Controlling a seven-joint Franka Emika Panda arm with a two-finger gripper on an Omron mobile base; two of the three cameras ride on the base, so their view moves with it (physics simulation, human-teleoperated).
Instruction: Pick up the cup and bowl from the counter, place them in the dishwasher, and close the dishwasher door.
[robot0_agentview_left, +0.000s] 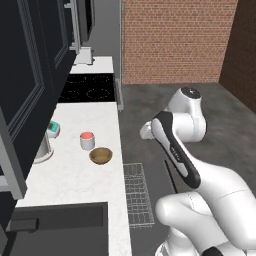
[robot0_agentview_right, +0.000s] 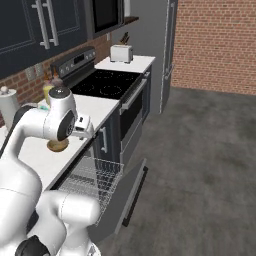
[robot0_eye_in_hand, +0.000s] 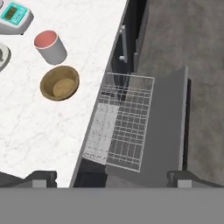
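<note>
- Dark finger tips of the tool (robot0_eye_in_hand: 111, 178) are seen at the two lower corners of the hand view, spread wide, with nothing held between them.
- Below the tool, at the frame's centre, the dishwasher (robot0_eye_in_hand: 131, 52) is seen with its grey wire rack (robot0_eye_in_hand: 122, 127) pulled out over the dishwasher door (robot0_eye_in_hand: 168, 131), which is partly open, slanting up and outward.
- Left of the rack, the white marble bench (robot0_eye_in_hand: 39, 131) is seen; the bowl (robot0_eye_in_hand: 60, 82) lies on it at the upper left, with the cup (robot0_eye_in_hand: 50, 46) upright just above it, near but apart.
- A teal-and-white device (robot0_eye_in_hand: 15, 16) is seen at the upper left corner, beyond the cup.
- Nothing has been picked up yet. For a good first pick, the tool should be centred over the cup, lowered straight with the tips astride its wall, and kept clear of the bowl's rim.
</note>
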